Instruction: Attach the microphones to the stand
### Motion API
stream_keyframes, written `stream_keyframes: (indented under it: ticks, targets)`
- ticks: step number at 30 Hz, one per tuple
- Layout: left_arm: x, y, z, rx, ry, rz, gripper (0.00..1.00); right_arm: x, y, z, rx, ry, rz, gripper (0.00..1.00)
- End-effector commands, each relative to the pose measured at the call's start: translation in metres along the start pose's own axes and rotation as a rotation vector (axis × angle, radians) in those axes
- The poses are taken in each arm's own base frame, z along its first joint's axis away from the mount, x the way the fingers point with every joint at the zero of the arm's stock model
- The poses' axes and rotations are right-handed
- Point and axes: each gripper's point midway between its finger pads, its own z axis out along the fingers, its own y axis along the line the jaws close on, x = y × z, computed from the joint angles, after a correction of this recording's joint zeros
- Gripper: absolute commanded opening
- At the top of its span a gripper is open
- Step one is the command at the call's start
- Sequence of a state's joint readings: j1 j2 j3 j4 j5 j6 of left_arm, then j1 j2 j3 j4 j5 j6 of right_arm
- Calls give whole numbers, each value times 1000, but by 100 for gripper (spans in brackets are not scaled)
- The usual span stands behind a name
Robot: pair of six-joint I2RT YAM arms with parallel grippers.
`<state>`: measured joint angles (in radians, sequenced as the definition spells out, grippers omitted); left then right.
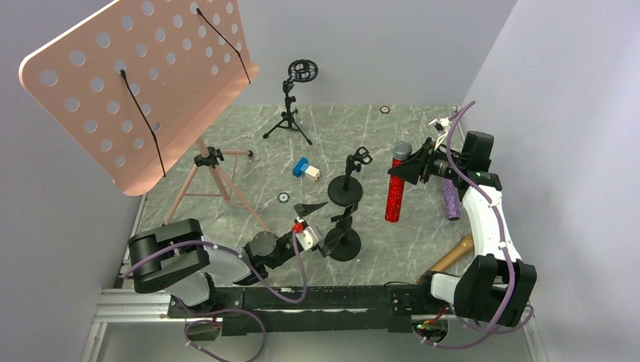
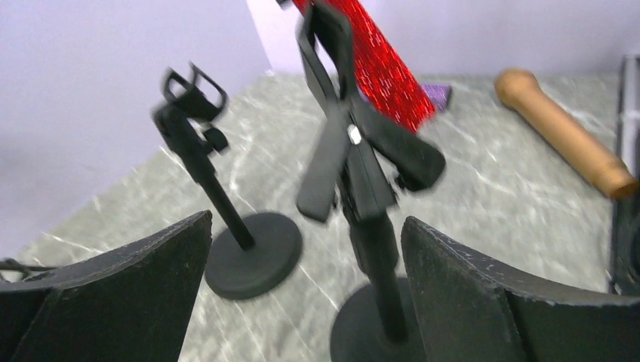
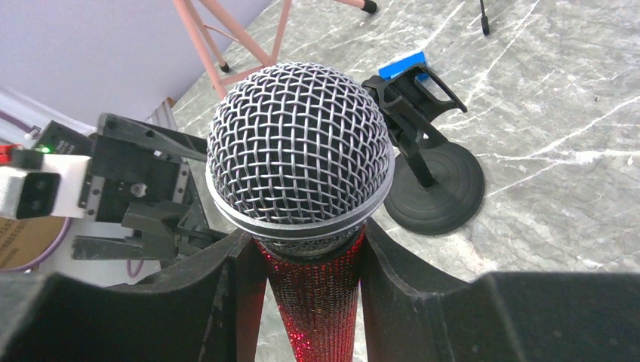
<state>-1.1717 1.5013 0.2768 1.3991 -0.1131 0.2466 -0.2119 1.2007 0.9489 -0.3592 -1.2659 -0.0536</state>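
My right gripper (image 1: 413,169) is shut on the red glitter microphone (image 1: 394,197) just under its silver grille (image 3: 300,147) and holds it upright, right of the two small black stands. My left gripper (image 2: 308,219) is open around the near stand (image 2: 373,249), whose pole stands closer to the right finger (image 2: 490,294) without touching. That stand's clip (image 2: 347,143) is empty and tilted. The far stand (image 1: 346,194) has an empty clip (image 2: 192,94) too. A purple microphone (image 1: 450,197) and a gold microphone (image 1: 451,256) lie on the table at the right.
A pink music stand (image 1: 143,83) on a tripod fills the left. A black tripod stand with a round mount (image 1: 290,105) is at the back. A blue and white block (image 1: 305,170) lies behind the small stands. Walls close in on both sides.
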Motion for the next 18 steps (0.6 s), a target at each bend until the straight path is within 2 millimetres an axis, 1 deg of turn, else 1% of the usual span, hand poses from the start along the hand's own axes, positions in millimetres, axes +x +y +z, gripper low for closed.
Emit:
stream_keyframes:
  ticks: [1, 4, 7, 12, 14, 18]
  targets:
    - [-78, 33, 11, -177, -274, -1, 99, -16, 11, -3, -41, -19, -79, 10]
    - [-86, 24, 10, -146, -297, -19, 99, -17, 12, -3, -43, -19, -80, 10]
    - [-88, 12, 8, -112, -302, -40, 99, -17, 12, -3, -44, -18, -80, 10]
    - [-83, -3, 4, -88, -282, -78, 99, -17, 12, -3, -39, -20, -83, 10]
    - [-78, -3, 1, -103, -264, -97, 99, -17, 12, -3, -40, -19, -81, 10]
    - [-67, 3, -7, -157, -217, -157, 99, -17, 12, -3, -39, -20, -82, 10]
